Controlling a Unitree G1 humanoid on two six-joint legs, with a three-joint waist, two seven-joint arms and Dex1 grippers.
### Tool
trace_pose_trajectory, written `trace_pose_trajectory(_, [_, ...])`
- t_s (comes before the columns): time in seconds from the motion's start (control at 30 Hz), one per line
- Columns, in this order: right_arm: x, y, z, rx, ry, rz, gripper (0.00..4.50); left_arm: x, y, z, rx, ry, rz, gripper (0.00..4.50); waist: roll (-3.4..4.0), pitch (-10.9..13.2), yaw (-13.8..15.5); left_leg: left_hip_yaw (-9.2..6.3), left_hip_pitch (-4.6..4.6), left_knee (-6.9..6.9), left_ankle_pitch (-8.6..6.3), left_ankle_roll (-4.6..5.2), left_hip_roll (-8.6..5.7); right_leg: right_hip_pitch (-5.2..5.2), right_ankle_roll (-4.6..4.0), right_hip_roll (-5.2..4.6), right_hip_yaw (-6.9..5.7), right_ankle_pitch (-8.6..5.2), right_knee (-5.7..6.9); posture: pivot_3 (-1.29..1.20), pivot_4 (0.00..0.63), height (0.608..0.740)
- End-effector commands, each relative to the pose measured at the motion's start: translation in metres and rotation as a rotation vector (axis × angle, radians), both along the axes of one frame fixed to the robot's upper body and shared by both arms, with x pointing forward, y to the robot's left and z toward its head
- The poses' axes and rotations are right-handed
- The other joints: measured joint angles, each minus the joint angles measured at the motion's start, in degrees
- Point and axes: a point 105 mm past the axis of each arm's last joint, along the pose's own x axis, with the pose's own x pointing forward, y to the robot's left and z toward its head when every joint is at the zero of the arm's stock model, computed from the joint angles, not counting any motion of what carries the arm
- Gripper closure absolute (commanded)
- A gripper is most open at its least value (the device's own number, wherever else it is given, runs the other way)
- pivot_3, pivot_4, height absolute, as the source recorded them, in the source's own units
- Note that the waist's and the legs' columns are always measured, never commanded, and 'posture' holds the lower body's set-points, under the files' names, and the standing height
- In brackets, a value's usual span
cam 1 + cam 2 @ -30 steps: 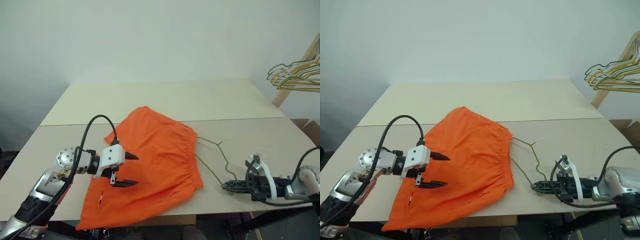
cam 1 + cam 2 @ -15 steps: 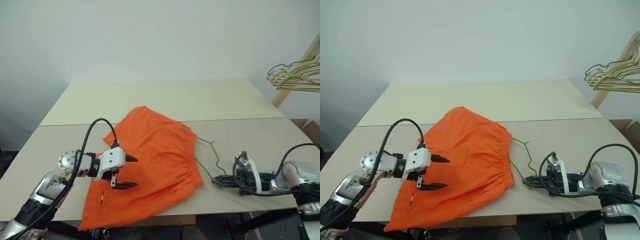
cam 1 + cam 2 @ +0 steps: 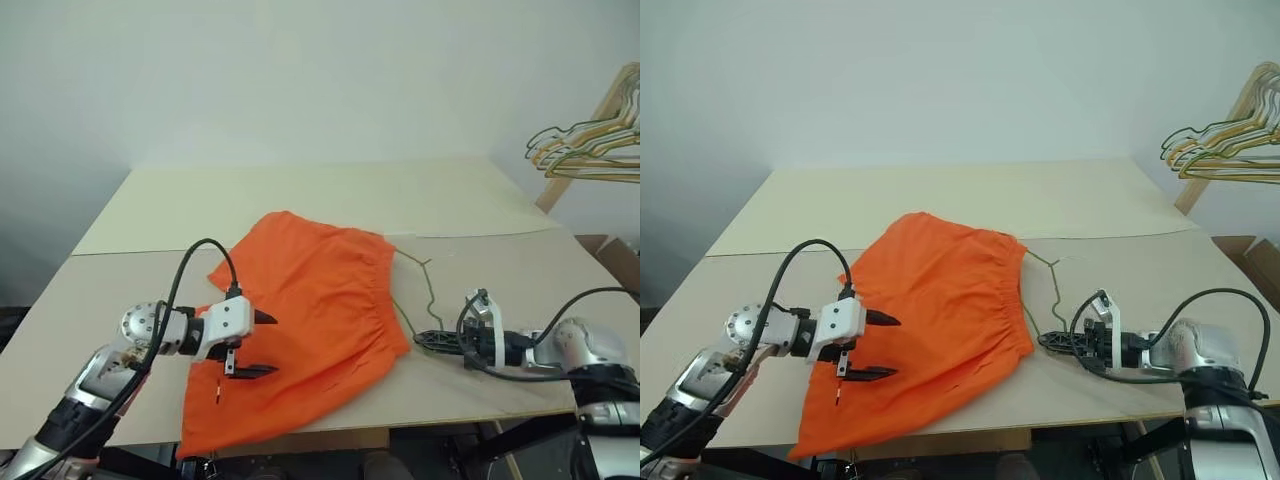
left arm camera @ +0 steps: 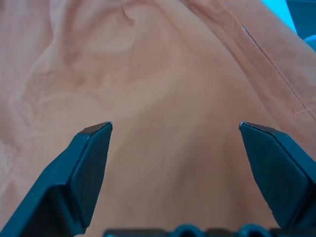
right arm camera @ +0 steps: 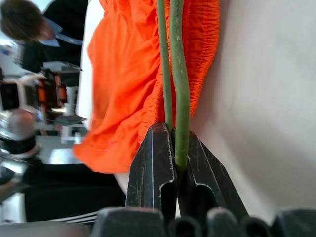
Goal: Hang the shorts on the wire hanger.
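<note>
While your right gripper (image 3: 1048,341) has slid left toward the shorts (image 3: 305,330), it stays clamped tight on the wire hanger (image 3: 425,300), whose far end is now inside the waistband; you're likely pushing it further in. Your left gripper (image 3: 258,344) hovers spread wide over the shorts' near left part, gripping nothing. The shorts lie flat on the pale table (image 3: 300,200); a bunch of hangers (image 3: 580,150) hangs far right.
</note>
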Motion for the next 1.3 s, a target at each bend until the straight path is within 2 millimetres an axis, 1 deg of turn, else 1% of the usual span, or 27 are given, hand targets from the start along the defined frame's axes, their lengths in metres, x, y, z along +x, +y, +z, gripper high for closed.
trace_pose_trajectory(0.03, [0.016, 0.001, 0.024, -0.117, -0.308, 0.014, 4.5, 0.004, 0.0, 0.009, -0.004, -0.048, -0.013, 0.02, 0.03, 0.02, -0.04, -0.01, 0.0, -0.01, 0.0, 0.0, -0.01, -0.01, 0.0, 0.04, 0.0, 0.0, 0.0, -0.15, 0.0, 0.74])
trace_pose_trajectory(0.23, [0.026, 0.002, 0.03, -0.382, -0.571, 0.113, 4.5, 0.021, 0.004, 0.014, 0.015, -0.105, 0.004, 0.02, 0.09, 0.03, -0.05, 0.02, 0.06, 0.0, 0.03, -0.02, -0.12, 0.01, 0.03, 0.09, 0.01, 0.02, 0.03, -0.15, 0.0, 0.74])
trace_pose_trajectory(0.3, [0.028, 0.003, 0.032, -0.459, -0.644, 0.157, 4.5, 0.031, 0.001, 0.026, -0.029, -0.15, 0.015, 0.02, 0.09, 0.04, 0.04, 0.01, 0.07, 0.0, 0.03, -0.02, -0.14, 0.02, 0.03, 0.12, -0.01, 0.02, 0.02, -0.14, 0.0, 0.74])
trace_pose_trajectory(0.37, [0.031, 0.004, 0.035, -0.505, -0.692, 0.178, 4.5, 0.046, -0.005, 0.048, -0.109, -0.227, 0.04, 0.02, 0.08, 0.04, 0.18, 0.0, 0.04, 0.01, 0.03, -0.01, -0.22, 0.01, 0.06, 0.1, -0.02, 0.03, 0.02, -0.14, 0.0, 0.74])
trace_pose_trajectory(0.47, [0.036, 0.008, 0.039, -0.608, -0.772, 0.22, 4.5, 0.074, -0.014, 0.105, -0.298, -0.355, 0.117, 0.02, 0.02, 0.07, 0.5, -0.04, -0.01, 0.09, 0.03, 0.0, -0.26, 0.0, 0.1, 0.09, -0.03, 0.04, 0.03, -0.14, 0.0, 0.74])
trace_pose_trajectory(0.5, [0.036, 0.01, 0.04, -0.627, -0.797, 0.238, 4.5, 0.08, -0.016, 0.12, -0.333, -0.381, 0.122, 0.02, -0.02, 0.09, 0.62, -0.07, -0.07, 0.19, 0.04, -0.01, -0.26, -0.01, 0.1, 0.12, -0.07, 0.05, 0.04, -0.13, 0.0, 0.74])
trace_pose_trajectory(0.53, [0.035, 0.013, 0.041, -0.649, -0.82, 0.263, 4.5, 0.086, -0.015, 0.135, -0.349, -0.409, 0.11, 0.02, -0.03, 0.09, 0.61, -0.09, -0.13, 0.28, 0.05, -0.03, -0.26, -0.03, 0.11, 0.16, -0.09, 0.05, 0.04, -0.13, 0.0, 0.74])
trace_pose_trajectory(0.57, [0.035, 0.016, 0.043, -0.661, -0.843, 0.28, 4.5, 0.09, -0.014, 0.145, -0.345, -0.426, 0.095, 0.02, -0.03, 0.09, 0.57, -0.09, -0.1, 0.27, 0.06, -0.05, -0.26, -0.02, 0.11, 0.18, -0.07, 0.05, 0.04, -0.13, 0.0, 0.74])
trace_pose_trajectory(0.6, [0.035, 0.019, 0.045, -0.661, -0.854, 0.283, 4.5, 0.094, -0.012, 0.151, -0.313, -0.439, 0.065, 0.02, -0.03, 0.09, 0.45, -0.08, -0.05, 0.25, 0.08, -0.08, -0.27, 0.0, 0.11, 0.18, -0.06, 0.05, 0.08, -0.13, 0.0, 0.74])
trace_pose_trajectory(0.67, [0.038, 0.026, 0.048, -0.68, -0.888, 0.28, 4.5, 0.1, -0.005, 0.151, -0.219, -0.449, 0.012, 0.02, 0.02, 0.06, -0.13, -0.07, 0.02, 0.14, 0.15, -0.21, -0.31, 0.0, 0.11, 0.25, -0.01, 0.05, 0.03, -0.12, 0.0, 0.74])
trace_pose_trajectory(0.77, [0.041, 0.035, 0.051, -0.702, -0.923, 0.28, 4.5, 0.113, 0.011, 0.133, -0.018, -0.454, -0.037, 0.02, 0.02, 0.06, -0.46, -0.07, 0.26, 0.03, 0.17, -0.21, -0.36, 0.1, 0.11, 0.31, 0.12, 0.04, 0.03, -0.13, 0.0, 0.74])
trace_pose_trajectory(0.83, [0.042, 0.04, 0.051, -0.722, -0.946, 0.295, 4.5, 0.118, 0.014, 0.13, 0.011, -0.413, -0.07, 0.02, 0.01, 0.08, -0.37, -0.08, 0.26, 0.04, 0.17, -0.14, -0.39, 0.1, 0.11, 0.33, 0.11, 0.04, 0.04, -0.13, 0.0, 0.74])
trace_pose_trajectory(0.93, [0.043, 0.043, 0.052, -0.745, -0.955, 0.308, 4.5, 0.118, 0.01, 0.132, -0.015, -0.352, -0.141, 0.02, -0.13, 0.16, -0.21, -0.14, 0.12, 0.14, 0.19, -0.07, -0.4, 0.04, 0.11, 0.35, 0.04, 0.05, 0.06, -0.14, 0.0, 0.74])
trace_pose_trajectory(1.03, [0.043, 0.044, 0.05, -0.77, -0.963, 0.329, 4.5, 0.119, 0.003, 0.136, -0.03, -0.333, -0.191, 0.02, -0.14, 0.17, -0.07, -0.27, -0.12, 0.4, 0.2, -0.08, -0.43, -0.02, 0.16, 0.34, -0.1, 0.05, 0.06, -0.14, 0.0, 0.74])
trace_pose_trajectory(1.2, [0.044, 0.044, 0.053, -0.826, -0.988, 0.365, 4.5, 0.124, -0.009, 0.139, 0.019, -0.333, -0.248, 0.02, -0.16, 0.18, -0.39, -0.22, -0.24, 0.54, 0.22, -0.11, -0.49, 0.01, 0.32, 0.31, -0.06, 0.05, 0.13, -0.15, 0.0, 0.74])
trace_pose_trajectory(1.3, [0.044, 0.045, 0.055, -0.823, -0.985, 0.37, 4.5, 0.126, -0.012, 0.136, 0.079, -0.325, -0.274, 0.02, -0.18, 0.2, -0.42, -0.21, -0.25, 0.61, 0.18, -0.04, -0.49, 0.02, 0.37, 0.3, -0.05, 0.04, 0.07, -0.14, 0.0, 0.74])
